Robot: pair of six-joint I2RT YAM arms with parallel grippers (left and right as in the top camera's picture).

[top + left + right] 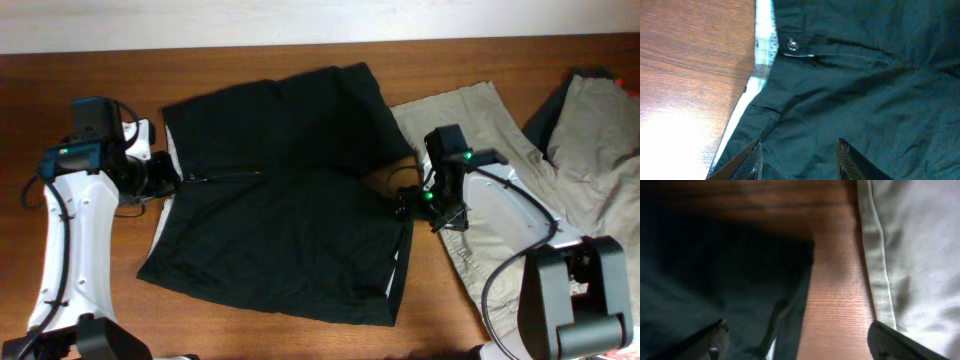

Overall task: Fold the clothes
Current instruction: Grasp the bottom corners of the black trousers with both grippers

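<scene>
The wooden bench (60, 70) carried the black shorts (280, 200), spread flat at its centre with the waistband toward the left edge. Beige shorts (480, 130) lay toward the right edge. The left gripper (799, 152) stood spread over the waistband. The right gripper (797, 337) stood spread wide at the black hem, over dark fabric and bare wood.

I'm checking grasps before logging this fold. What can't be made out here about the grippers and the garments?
- Overhead: left gripper fingertips hidden under its own wrist; contact with the black fabric shorts unclear.
- Right wrist: right gripper fingers cut off by the bottom edge; shorts hem dark and blurred.
- Overhead: grey-beige cloth garment cut off by the right edge; its type unclear.
</scene>
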